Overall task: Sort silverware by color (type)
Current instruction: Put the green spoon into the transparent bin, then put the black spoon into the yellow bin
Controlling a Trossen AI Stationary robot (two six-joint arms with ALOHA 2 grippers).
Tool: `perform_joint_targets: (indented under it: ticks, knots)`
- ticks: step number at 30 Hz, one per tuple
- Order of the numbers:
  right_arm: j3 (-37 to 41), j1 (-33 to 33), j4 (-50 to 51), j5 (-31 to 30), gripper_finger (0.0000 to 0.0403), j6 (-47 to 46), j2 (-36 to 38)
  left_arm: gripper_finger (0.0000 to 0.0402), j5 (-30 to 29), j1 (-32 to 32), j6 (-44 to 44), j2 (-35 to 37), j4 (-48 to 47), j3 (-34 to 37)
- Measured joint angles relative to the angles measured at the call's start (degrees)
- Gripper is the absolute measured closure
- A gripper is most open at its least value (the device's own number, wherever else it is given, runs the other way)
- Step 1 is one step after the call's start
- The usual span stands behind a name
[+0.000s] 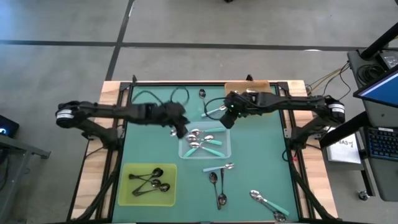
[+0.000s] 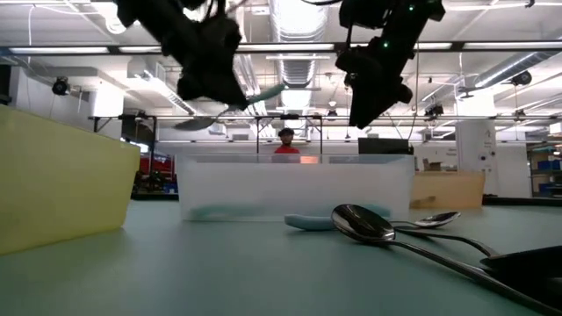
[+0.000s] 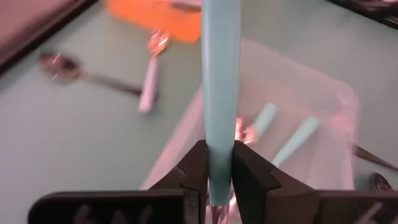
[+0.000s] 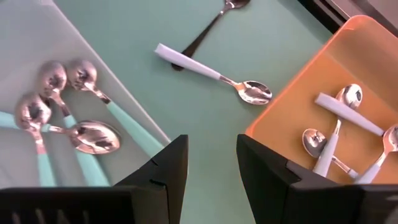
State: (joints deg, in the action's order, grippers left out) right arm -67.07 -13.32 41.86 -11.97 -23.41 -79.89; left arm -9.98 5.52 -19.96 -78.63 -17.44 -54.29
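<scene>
Silverware is lying in three trays and loose on the green worktop [image 1: 261, 155]. The left tool [image 3: 217, 180] is pinching a teal-handled spoon [image 3: 221, 93] above the clear tray [image 1: 186, 151], where more teal spoons [image 4: 62, 118] are sitting. The right tool [image 4: 211, 174] is hanging open, holding nothing, between that tray and the orange tray [image 4: 373, 37] of pale-handled spoons [image 4: 339, 124].

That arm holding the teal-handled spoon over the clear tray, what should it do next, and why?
Probably lower and open. The left end effector is shut on a teal-handled spoon just above the clear tray, which already holds matching teal-handled spoons.
</scene>
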Motion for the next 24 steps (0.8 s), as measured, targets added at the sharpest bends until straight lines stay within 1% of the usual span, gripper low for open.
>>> perform_joint_targets:
  ticks: [2, 4, 9, 13, 18, 22, 24]
  knots:
    - [0.0, 0.46, 0.05, -0.01, 0.0275, -0.68, 0.5, 0.0356, -3.84, -3.65, 1.38, -1.45, 1.46, -1.07]
    - [0.0, 0.9, 0.37, -0.02, 0.0274, -1.16, 0.82, 0.0344, -6.13, -5.94, 1.39, -3.07, 1.93, -2.25]
    - [0.0, 1.12, 3.49, -0.02, 0.0275, -2.45, 1.18, 0.0321, -8.17, -7.66, 0.71, -7.21, 2.09, -4.89]
    - [0.0, 1.09, 6.96, -0.04, 0.0277, -3.13, 1.17, 0.031, -9.02, -7.03, -0.42, -9.82, 1.56, -6.67]
    - [0.0, 1.07, 9.09, -0.07, 0.0278, -3.62, 1.2, 0.0302, -9.16, -5.64, 2.67, -11.3, 1.13, -8.76]
    - [0.0, 1.06, 9.03, -0.12, 0.028, -3.0, 1.56, 0.0299, -13.47, -1.66, 1.29, -13.3, 1.36, -11.19]
    - [0.0, 1.02, 8.99, -0.16, 0.0278, -2.98, 1.56, 0.0299, -13.24, 0.47, -0.56, -15.26, 1.27, -12.01]
